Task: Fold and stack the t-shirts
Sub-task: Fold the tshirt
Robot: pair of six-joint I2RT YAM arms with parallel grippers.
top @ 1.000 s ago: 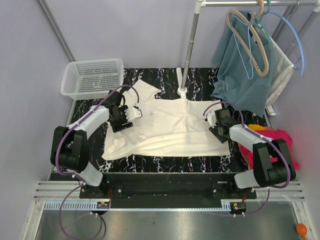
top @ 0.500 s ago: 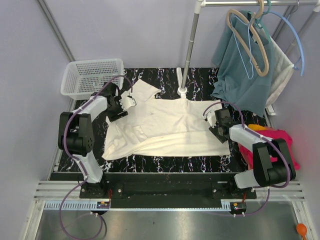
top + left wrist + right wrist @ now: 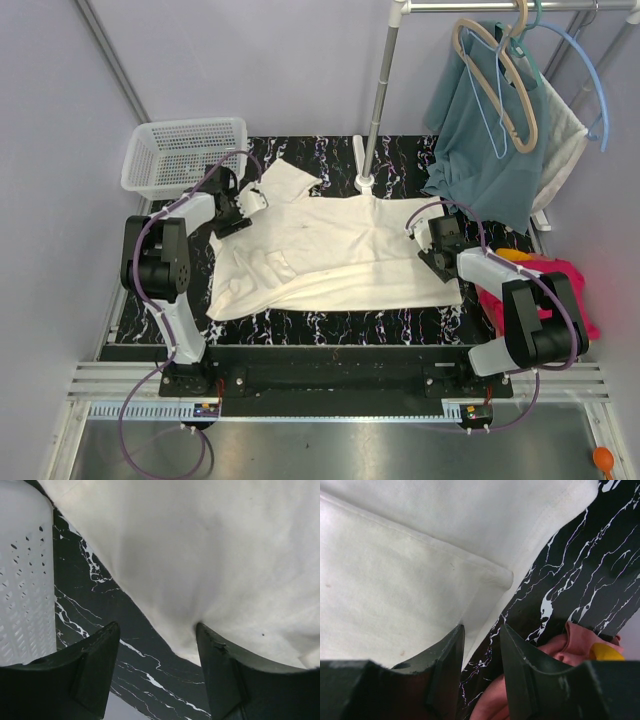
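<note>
A large cream t-shirt [image 3: 340, 250] lies spread on the black marble table [image 3: 330, 325], one sleeve pointing to the far left. My left gripper [image 3: 238, 205] is open at the shirt's left edge. In the left wrist view [image 3: 157, 627] one finger rests on the cream cloth [image 3: 200, 555] and the other is over bare table. My right gripper [image 3: 438, 248] is at the shirt's right edge. In the right wrist view [image 3: 481, 626] its jaws stand narrowly apart over the hem [image 3: 420, 570]. A magenta-pink t-shirt [image 3: 565, 285] and an orange one [image 3: 515, 256] lie at the right.
A white mesh basket [image 3: 185, 155] stands at the far left, close to my left gripper [image 3: 25, 580]. A clothes rail pole [image 3: 378, 90] rises behind the shirt, with a teal garment [image 3: 485, 140] on hangers at the back right. Pink cloth [image 3: 560, 650] lies just beside my right fingers.
My left gripper has moved back and to the left, off the shirt's shoulder area to its left edge near the basket. The right gripper has barely moved.
</note>
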